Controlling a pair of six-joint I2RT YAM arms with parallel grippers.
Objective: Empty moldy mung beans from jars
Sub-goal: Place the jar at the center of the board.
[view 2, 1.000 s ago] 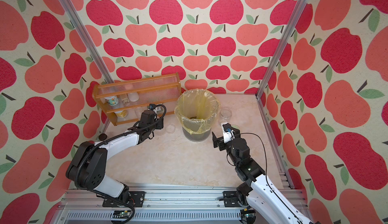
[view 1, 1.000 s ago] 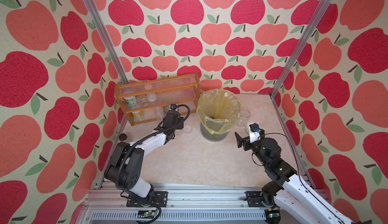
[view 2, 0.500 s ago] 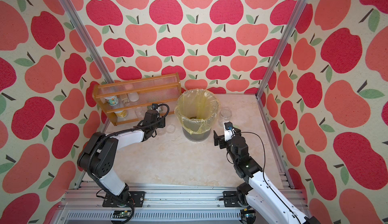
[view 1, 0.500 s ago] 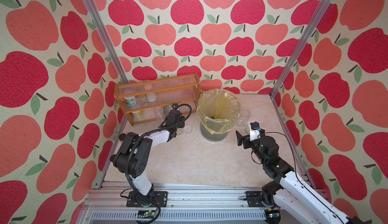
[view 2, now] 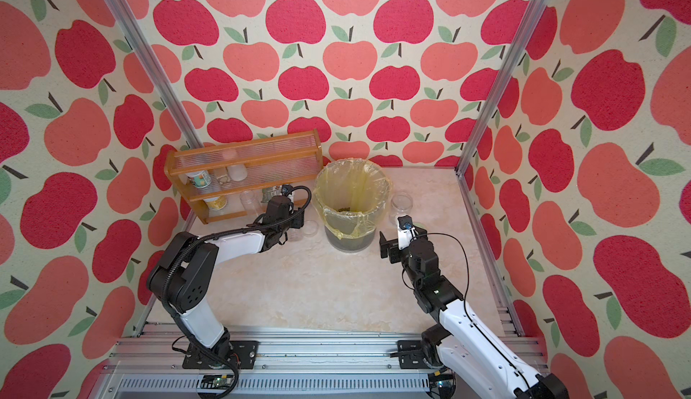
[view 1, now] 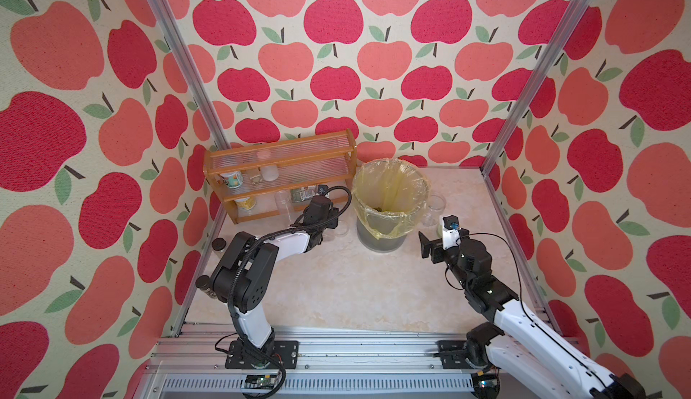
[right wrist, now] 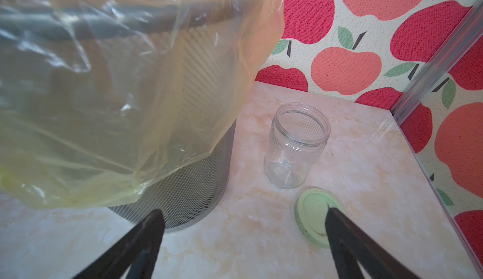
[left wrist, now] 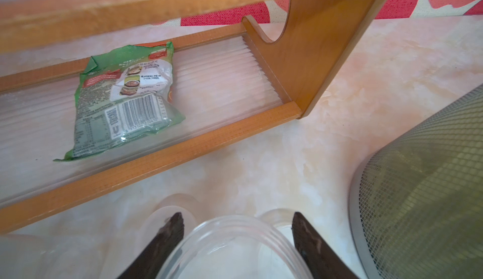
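Likely a lab robot cell: apple-print panels [view 1: 336, 60] on aluminium posts [view 1: 183, 60].

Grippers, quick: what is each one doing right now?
Left gripper: closed on the clear jar.
Right gripper: open, holding nothing.

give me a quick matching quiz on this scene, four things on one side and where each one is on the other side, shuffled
1 green packet
2 pale green lid
3 yellow bag
4 clear jar

a lining the mesh bin
b between the fingers of the left gripper
c flat on the table by the ribbed jar
d on the bottom shelf of the rack

Pairs: 1-d, 2-c, 3-a, 4-b
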